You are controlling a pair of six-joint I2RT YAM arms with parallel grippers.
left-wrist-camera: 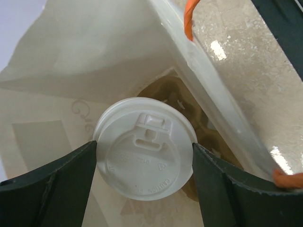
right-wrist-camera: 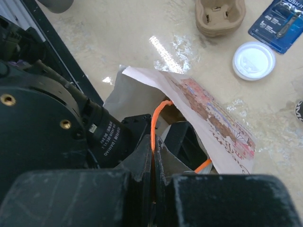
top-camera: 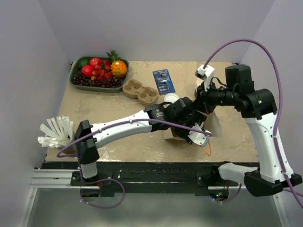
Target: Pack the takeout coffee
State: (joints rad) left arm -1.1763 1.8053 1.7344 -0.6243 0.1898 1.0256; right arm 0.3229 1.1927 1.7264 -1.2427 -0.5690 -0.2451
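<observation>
The takeout coffee shows from above in the left wrist view as a round white lid; its brown cup is hidden beneath. It is inside the white paper bag, above a brown pulp carrier on the bag's bottom. My left gripper reaches into the bag, and its dark fingers touch the lid's rim on both sides. My right gripper is shut on the bag's orange handle, holding the bag's mouth open. In the top view the left gripper is partly hidden by the bag.
A second pulp carrier, a blue blister pack and a loose white lid lie behind the bag. A tray of fruit stands at the back left. A white bundle sits at the table's left edge.
</observation>
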